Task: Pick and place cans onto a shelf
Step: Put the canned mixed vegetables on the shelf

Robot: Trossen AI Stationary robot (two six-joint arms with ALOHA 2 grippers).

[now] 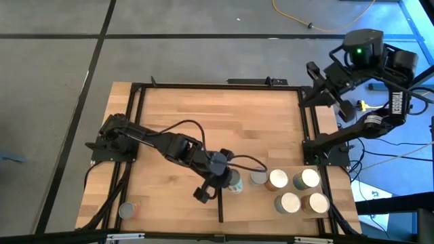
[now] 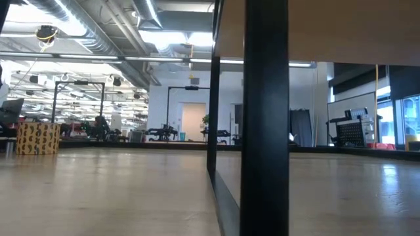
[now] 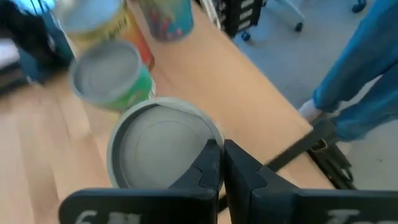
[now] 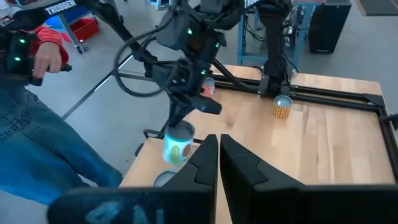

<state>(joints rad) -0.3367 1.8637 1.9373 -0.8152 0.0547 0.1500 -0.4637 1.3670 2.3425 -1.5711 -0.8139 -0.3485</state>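
Seven cans show in the high view. Five stand clustered on the shelf point(image 1: 251, 211) toward its right side. A sixth, the teal-labelled can point(image 1: 234, 182), hangs from the left gripper near the shelf's black edge strip point(image 1: 220, 205). The seventh, a lone can point(image 1: 127, 210), stands well apart near the left arm's base.

The left gripper point(image 1: 218, 175) holds the teal-labelled can by its rim. In the left wrist view its fingers point(image 3: 208, 165) are pressed together above the silver lid point(image 3: 160, 144) and pinch the can's rim. The right gripper point(image 4: 217, 158) is parked off the table's right edge, its jaws drawn close together and empty.

Findings on risk:
1. With the jaws closed on the rim, any descent would lower the can with them.
2. A silver-topped can point(image 1: 258, 177) stands just beside the teal-labelled one. Jaws spread for a release could nudge it into the cluster.
3. The teal-labelled can hangs near the strip, so a sideways move could take it off the shelf.
4. A person's hand point(image 3: 307, 111) rests near the table's edge, within reach of an arm swing.
5. The lone can lies close to the left arm's own base, which may make for an awkward reach.
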